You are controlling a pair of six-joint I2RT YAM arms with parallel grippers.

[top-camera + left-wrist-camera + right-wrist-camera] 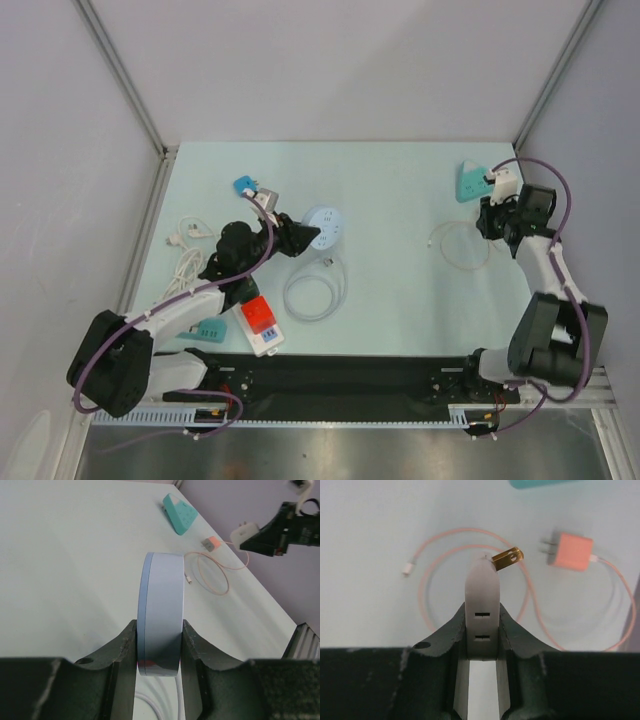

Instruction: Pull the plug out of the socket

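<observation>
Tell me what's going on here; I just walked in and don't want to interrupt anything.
The left gripper is clamped on a round white socket. The right gripper is shut on a white plug whose brass prong shows bare, so it sits in no socket; the teal socket lies apart from it. A pink charger lies loose on the table.

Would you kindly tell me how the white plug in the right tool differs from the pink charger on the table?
The white plug is clamped in the right tool; the pink charger lies loose on the table. The white plug shows a brass-coloured prong, the pink charger dark ones. A cable runs from the pink charger; none shows on the white plug. Both have flat prongs.
</observation>
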